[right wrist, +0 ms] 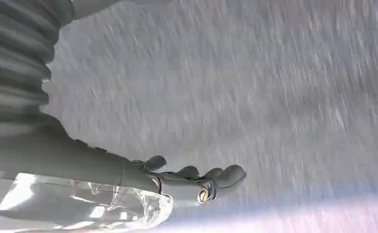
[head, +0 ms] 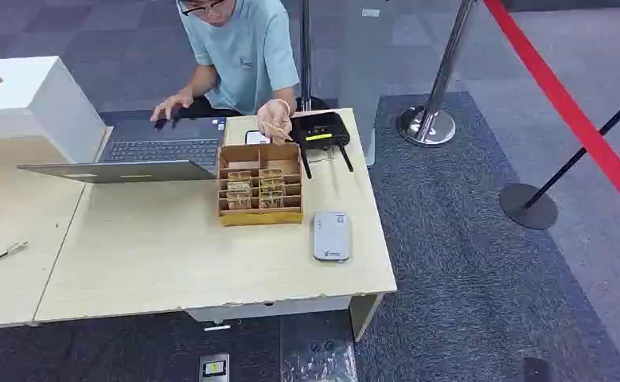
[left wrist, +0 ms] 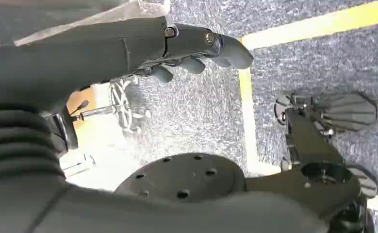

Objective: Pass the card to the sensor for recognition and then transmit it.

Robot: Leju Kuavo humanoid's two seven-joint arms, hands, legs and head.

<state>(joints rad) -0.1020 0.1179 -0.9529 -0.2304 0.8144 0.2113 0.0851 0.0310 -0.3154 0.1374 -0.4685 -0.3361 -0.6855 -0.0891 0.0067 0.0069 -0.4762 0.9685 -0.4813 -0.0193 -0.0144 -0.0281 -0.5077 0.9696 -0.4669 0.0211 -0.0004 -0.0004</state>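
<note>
Cards upright in cardboard box

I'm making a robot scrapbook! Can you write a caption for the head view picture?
A person's hand reaches over the cardboard card box on the desk, beside a white card sensor.

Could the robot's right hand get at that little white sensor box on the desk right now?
Probably yes, but not at once. The right hand hangs empty over the carpet, away from the desk. The white sensor lies near the desk's front right edge with nothing over it; the person's hand is farther back, behind the card box.
</note>
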